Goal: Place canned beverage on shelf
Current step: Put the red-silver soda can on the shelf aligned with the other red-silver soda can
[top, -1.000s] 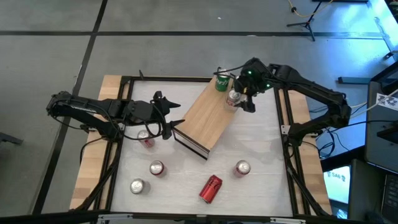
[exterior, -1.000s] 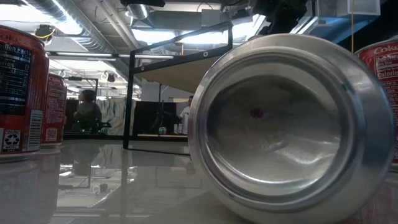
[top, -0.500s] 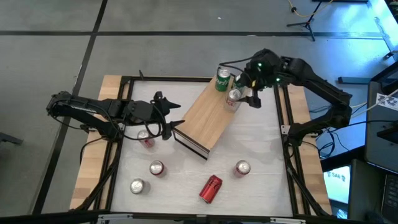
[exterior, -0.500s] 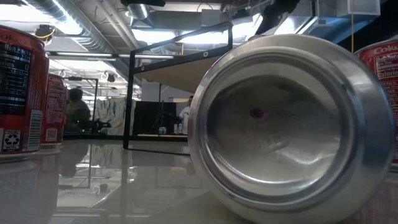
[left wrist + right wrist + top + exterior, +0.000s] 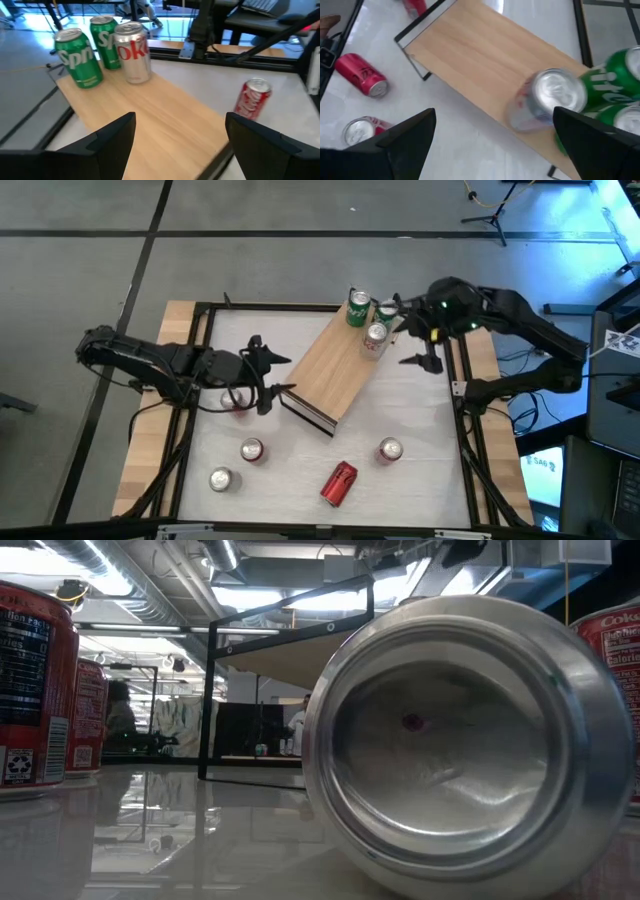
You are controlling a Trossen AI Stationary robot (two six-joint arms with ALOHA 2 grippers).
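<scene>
My right gripper [image 5: 421, 350] hangs wide open and empty beside the shelf [image 5: 335, 368], where a silver can [image 5: 375, 337] stands with two green cans [image 5: 358, 309]. My left gripper [image 5: 275, 375], jaws parted and empty, waits at the shelf's other end.

Overhead, table-level and two wrist views, all sharing the shelf [image 5: 335, 368].

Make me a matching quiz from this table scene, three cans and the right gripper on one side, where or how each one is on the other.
Things:
1. silver Coke can
2. green Sprite can
3. tipped red can
4. right gripper

States:
A. lying on its side on the table
B. open, empty
C. upright on the shelf, nearest its far corner
D. upright on the shelf, beside two green cans

Pairs: 1-D, 2-C, 3-A, 4-B
</scene>
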